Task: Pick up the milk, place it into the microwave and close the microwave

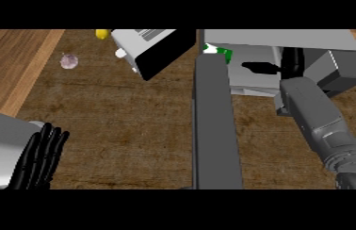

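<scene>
The right hand (pixel 259 67) reached inside the microwave (pixel 278 38) beside the milk (pixel 217 51); its grip was unclear. The left hand (pixel 38 156) rested open, left of the microwave.

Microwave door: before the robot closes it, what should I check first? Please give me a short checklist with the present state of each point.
1. Milk carton inside the microwave: ok, its green and white corner shows just inside the opening.
2. Right hand apart from the carton: ok, a gap shows between them.
3. Right hand's grip released: cannot tell.
4. Right forearm out of the microwave: not ok, it reaches into the cavity.
5. Door free to swing shut: not ok, it stands wide open and the forearm lies in the way.
6. Left hand away from the door: ok, it rests open at the lower left.
</scene>
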